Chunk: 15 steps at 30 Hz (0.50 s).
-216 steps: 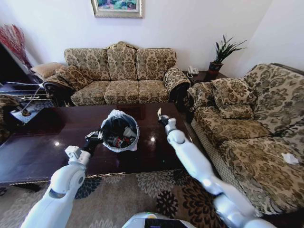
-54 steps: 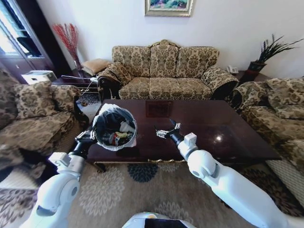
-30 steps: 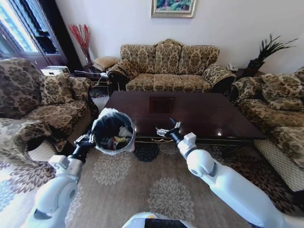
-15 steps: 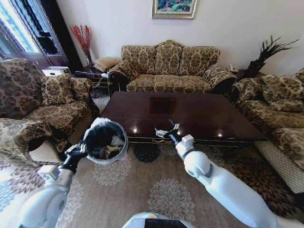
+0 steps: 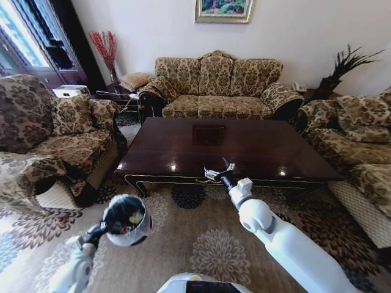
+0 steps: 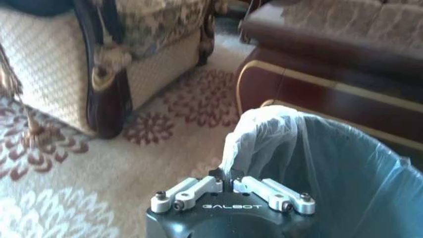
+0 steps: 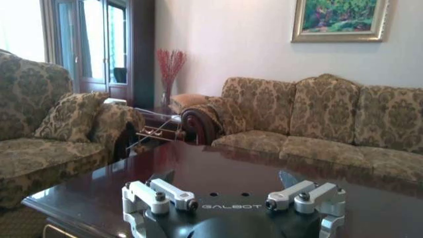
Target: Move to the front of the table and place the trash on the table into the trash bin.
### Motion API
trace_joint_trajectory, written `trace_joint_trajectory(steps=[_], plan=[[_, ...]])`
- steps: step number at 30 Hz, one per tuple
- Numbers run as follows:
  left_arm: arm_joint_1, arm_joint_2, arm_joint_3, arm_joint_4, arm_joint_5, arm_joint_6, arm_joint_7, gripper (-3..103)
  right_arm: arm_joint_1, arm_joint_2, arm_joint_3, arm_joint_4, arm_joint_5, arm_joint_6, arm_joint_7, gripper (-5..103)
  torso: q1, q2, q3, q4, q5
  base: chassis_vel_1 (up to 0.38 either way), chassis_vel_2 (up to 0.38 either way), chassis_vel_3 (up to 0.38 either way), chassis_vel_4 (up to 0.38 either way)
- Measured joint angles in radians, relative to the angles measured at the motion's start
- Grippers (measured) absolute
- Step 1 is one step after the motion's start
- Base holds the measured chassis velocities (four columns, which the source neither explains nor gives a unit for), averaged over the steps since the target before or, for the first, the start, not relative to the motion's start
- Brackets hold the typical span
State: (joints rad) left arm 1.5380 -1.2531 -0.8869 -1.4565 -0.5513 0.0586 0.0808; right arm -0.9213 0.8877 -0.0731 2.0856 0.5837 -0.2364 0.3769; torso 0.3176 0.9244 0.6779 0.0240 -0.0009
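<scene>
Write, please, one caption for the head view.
Left gripper holds the trash bin low over the carpet; right gripper open near the table.

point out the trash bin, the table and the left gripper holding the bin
trash bin point(image 5: 127, 218): head view, on its bag-lined rim.
table point(image 5: 256, 149): head view, on the bare glossy top.
left gripper point(image 6: 231, 179): left wrist view, where it pinches the bin's rim.

A home living room. Damask-patterned sofas point(image 5: 218, 85) and armchairs point(image 5: 46, 137) ring a dark glossy coffee table, just beyond the right hand point(image 5: 215, 173). A floral carpet point(image 5: 195, 238) covers the floor. A framed painting point(image 5: 223, 10) hangs on the white wall, with red dried branches point(image 5: 104, 52) in one corner and a potted plant point(image 5: 342, 67) in the other.
</scene>
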Motion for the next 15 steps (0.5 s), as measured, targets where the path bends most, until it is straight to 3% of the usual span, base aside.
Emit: trace_joint_trajectory(steps=[1,4,5,6,9,15], plan=[[0.000,0.000,0.000,0.000,0.000,0.000,0.000,3,0.000,0.000,0.000,0.000,0.000,0.000,0.000,100,0.000,0.000,0.000,0.0000,0.0000,0.000,0.000,0.000,0.000],[-0.085,0.000,0.020,0.182,0.027,-0.078,0.035,3,-0.024,-0.007,0.023,0.002,-0.002,0.003,0.000,100,0.000,0.000,0.000,-0.0003,0.0014,0.000,0.000,0.000,0.000],[-0.085,0.000,0.020,0.182,0.027,-0.078,0.035,3,-0.024,-0.007,0.023,0.002,-0.002,0.003,0.000,100,0.000,0.000,0.000,-0.0003,0.0014,0.000,0.000,0.000,0.000],[-0.131,0.001,0.032,0.281,0.028,-0.114,0.051,3,-0.036,-0.007,0.031,0.002,-0.005,0.005,-0.001,100,0.000,0.000,0.000,-0.0001,0.0009,0.000,0.000,0.000,0.000],[-0.196,0.000,0.041,0.421,0.033,-0.172,0.074,3,-0.043,-0.010,0.034,0.003,-0.006,0.007,-0.001,100,0.000,0.000,0.000,-0.0005,0.0006,0.000,0.000,0.000,0.000],[-0.254,0.000,0.043,0.572,0.039,-0.216,0.110,3,-0.032,-0.022,0.037,0.002,0.000,0.008,0.001,100,0.000,0.000,0.000,0.0004,0.0010,0.000,0.000,0.000,0.000]])
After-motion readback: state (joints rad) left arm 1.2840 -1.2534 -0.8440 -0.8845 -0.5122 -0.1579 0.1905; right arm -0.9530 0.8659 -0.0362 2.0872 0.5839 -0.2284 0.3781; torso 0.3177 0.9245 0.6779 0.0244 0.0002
